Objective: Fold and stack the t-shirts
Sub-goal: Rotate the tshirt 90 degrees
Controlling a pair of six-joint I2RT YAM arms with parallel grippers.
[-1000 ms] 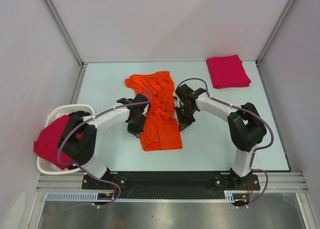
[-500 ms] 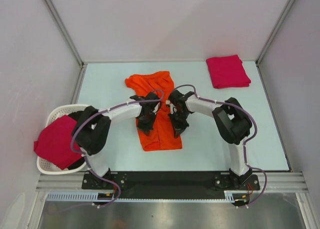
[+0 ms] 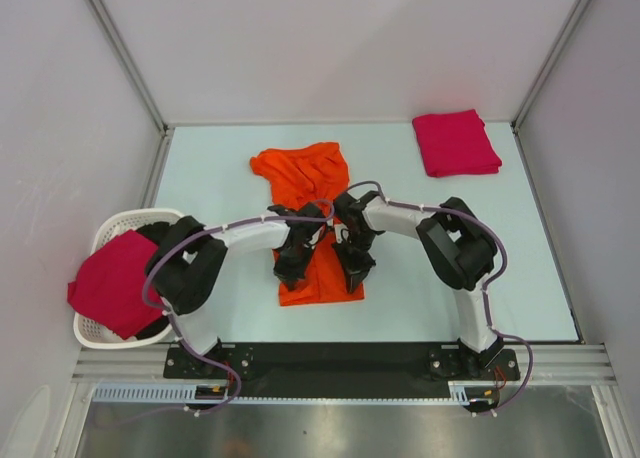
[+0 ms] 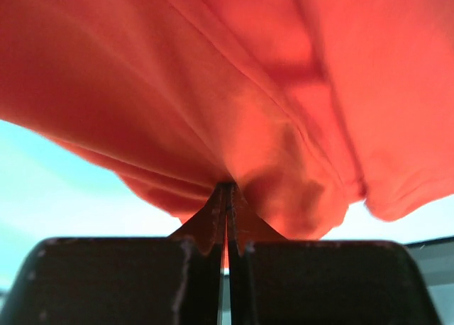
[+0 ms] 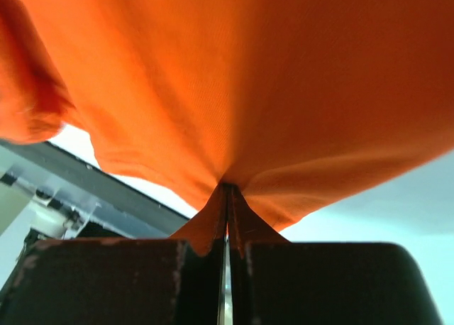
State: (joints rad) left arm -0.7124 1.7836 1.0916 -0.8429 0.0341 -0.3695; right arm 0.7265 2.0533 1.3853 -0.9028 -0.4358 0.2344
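At table centre, the orange t-shirt (image 3: 305,173) is lying lengthwise from far to near, its far half spread and rumpled and its near half already narrower. The left gripper (image 3: 288,270) and right gripper (image 3: 357,270) are hovering close together over that near half, one toward each long edge. In both wrist views the jaws are pinching fully together on a thin tuck of orange cloth, and fabric is draping up and away from each pinch above the pale table (image 3: 220,168).

Judgement: a fold of the orange shirt is underway, with both arms carrying cloth. Which fold line is being made is hard to tell, because the arms are hiding it.

The next move is likely calling for matched travel and height on both sides, then laying the cloth flat before either pinch lets go.

One folded crimson shirt (image 3: 456,143) is sitting at the far right corner, probably the stack site. Another crimson shirt (image 3: 108,283) is hanging over the white basket (image 3: 150,218) at left.
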